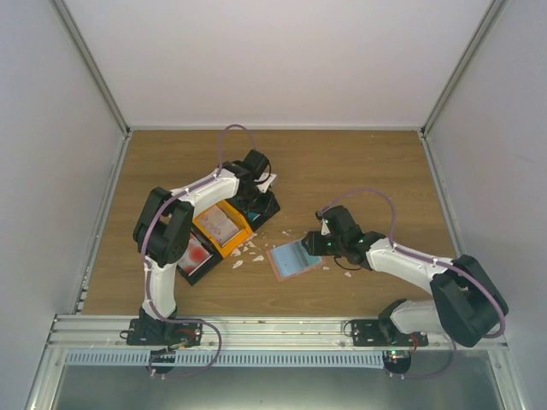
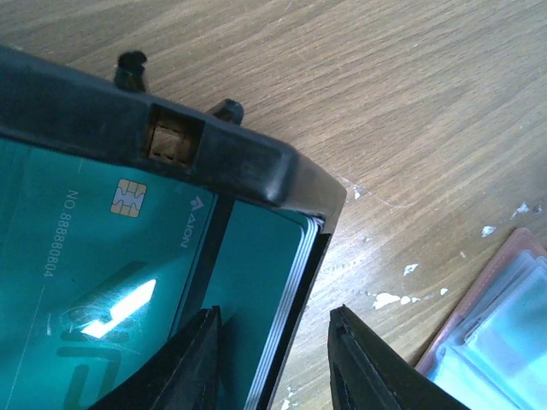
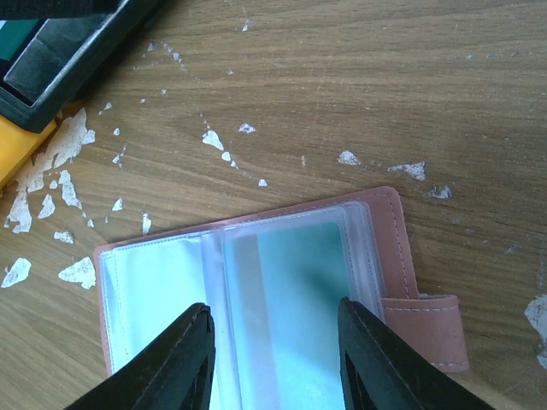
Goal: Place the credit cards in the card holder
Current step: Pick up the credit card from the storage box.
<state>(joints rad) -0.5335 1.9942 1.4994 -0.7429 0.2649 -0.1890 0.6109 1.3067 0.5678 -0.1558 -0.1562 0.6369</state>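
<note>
The card holder (image 1: 295,258) lies open on the wood, salmon-pink with clear sleeves. In the right wrist view a teal credit card (image 3: 299,282) sits inside its right sleeve, beside the pink cover (image 3: 402,248). My right gripper (image 3: 273,359) hovers open over that sleeve, nothing between its fingers; from above it (image 1: 314,243) is at the holder's right edge. More teal credit cards (image 2: 248,290) are stacked in a black bin (image 2: 239,162). My left gripper (image 2: 273,359) is open, its jaws straddling the stack's edge and the bin wall. It (image 1: 258,195) is over that bin.
An orange bin (image 1: 224,229) sits next to the black one. Another black bin (image 1: 195,254) holding something red lies nearer the left arm. Small white scraps (image 3: 77,141) are scattered on the wood between the bins and the holder. Walls enclose the table on three sides.
</note>
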